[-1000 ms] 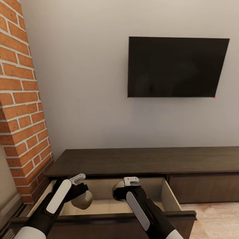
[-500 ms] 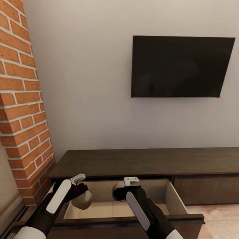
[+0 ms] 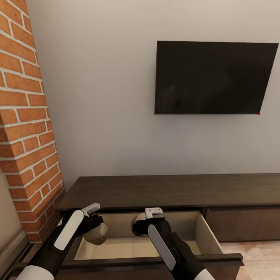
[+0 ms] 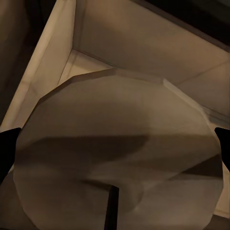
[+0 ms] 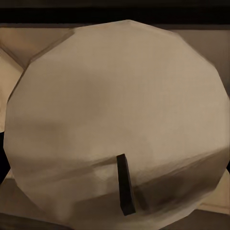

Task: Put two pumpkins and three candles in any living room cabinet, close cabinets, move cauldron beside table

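Note:
The cabinet (image 3: 167, 190) is a long, low dark-brown unit against the wall, and its left drawer (image 3: 128, 249) is pulled open, showing a pale inside. My left gripper (image 3: 94, 229) is shut on a round beige candle (image 3: 98, 235) over the drawer's left part. My right gripper (image 3: 138, 226) is shut on a second candle (image 3: 136, 223) over the drawer's middle. In the left wrist view that candle (image 4: 115, 143) shows its dark wick between my fingertips (image 4: 6, 148). The right wrist view has the other candle (image 5: 115, 110) close up, wick in front. The pumpkins and cauldron are out of view.
A black television (image 3: 214, 77) hangs on the grey wall above the cabinet. A red brick column (image 3: 27, 128) stands close at the left, beside the drawer. The drawer front to the right (image 3: 241, 223) is shut. Wooden floor (image 3: 258, 258) lies at the lower right.
The whole picture has shifted a little to the right, so the camera has moved. Both grippers keep the same pose over the open drawer, each still holding its candle.

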Available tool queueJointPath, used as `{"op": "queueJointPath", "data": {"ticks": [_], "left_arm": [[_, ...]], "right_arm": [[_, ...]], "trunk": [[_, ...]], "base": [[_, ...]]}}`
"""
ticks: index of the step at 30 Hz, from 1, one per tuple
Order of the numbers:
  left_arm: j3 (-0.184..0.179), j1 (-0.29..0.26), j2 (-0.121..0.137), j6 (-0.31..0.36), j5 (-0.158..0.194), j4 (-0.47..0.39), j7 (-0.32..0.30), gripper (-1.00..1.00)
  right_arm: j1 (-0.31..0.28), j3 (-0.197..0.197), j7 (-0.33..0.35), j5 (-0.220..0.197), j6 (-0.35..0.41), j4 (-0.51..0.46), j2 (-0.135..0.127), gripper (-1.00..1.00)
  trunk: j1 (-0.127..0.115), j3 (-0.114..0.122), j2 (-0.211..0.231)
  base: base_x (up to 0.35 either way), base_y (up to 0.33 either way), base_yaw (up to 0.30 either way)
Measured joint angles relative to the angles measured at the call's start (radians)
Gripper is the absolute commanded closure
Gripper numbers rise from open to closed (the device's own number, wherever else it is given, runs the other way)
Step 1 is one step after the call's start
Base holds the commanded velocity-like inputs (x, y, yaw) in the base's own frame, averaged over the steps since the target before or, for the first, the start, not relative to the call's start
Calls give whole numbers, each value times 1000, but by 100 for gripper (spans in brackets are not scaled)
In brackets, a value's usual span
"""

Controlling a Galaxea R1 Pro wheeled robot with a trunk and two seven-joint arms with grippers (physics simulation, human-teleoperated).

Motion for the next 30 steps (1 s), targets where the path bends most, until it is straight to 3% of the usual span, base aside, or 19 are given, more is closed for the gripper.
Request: {"op": "queueJointPath", "data": {"ticks": [3, 9, 19, 30], "left_arm": [[0, 0, 0, 0, 0, -2, 0, 100], [0, 0, -1, 1, -1, -5, 0, 100], [1, 0, -2, 0, 0, -5, 0, 100], [0, 0, -2, -1, -1, -5, 0, 100]], "right_arm": [[0, 0, 0, -5, 1, 4, 0, 100], [0, 0, -4, -34, 4, 9, 0, 100], [0, 0, -9, -38, 52, 10, 0, 100], [0, 0, -9, -37, 53, 10, 0, 100]], "trunk": [[0, 0, 0], [3, -23, -1], [7, -62, -4], [12, -104, -6]], "base": [[0, 0, 0], [0, 0, 0], [0, 0, 0], [0, 0, 0]]}}
